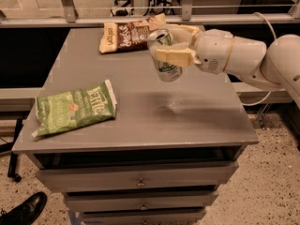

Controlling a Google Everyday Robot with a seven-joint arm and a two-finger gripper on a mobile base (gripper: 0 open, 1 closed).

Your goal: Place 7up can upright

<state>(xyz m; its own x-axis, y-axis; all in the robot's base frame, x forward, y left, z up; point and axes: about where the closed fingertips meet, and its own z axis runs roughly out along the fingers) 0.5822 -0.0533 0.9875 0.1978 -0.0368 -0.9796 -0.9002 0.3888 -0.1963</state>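
Observation:
The 7up can [165, 56] is silver and green with a shiny open top. It hangs in the air above the middle of the grey table [197, 121], nearly upright and tilted a little. My gripper [171, 45] comes in from the right on a white arm and is shut on the can, with one cream finger [173, 56] across its front and the other behind it. The can's shadow falls on the tabletop below it.
A green chip bag [75, 109] lies at the table's front left. A brown and yellow chip bag [129, 34] lies at the back, just behind the can. Drawers [140, 179] sit under the tabletop. A black shoe [23, 210] shows on the floor at the lower left.

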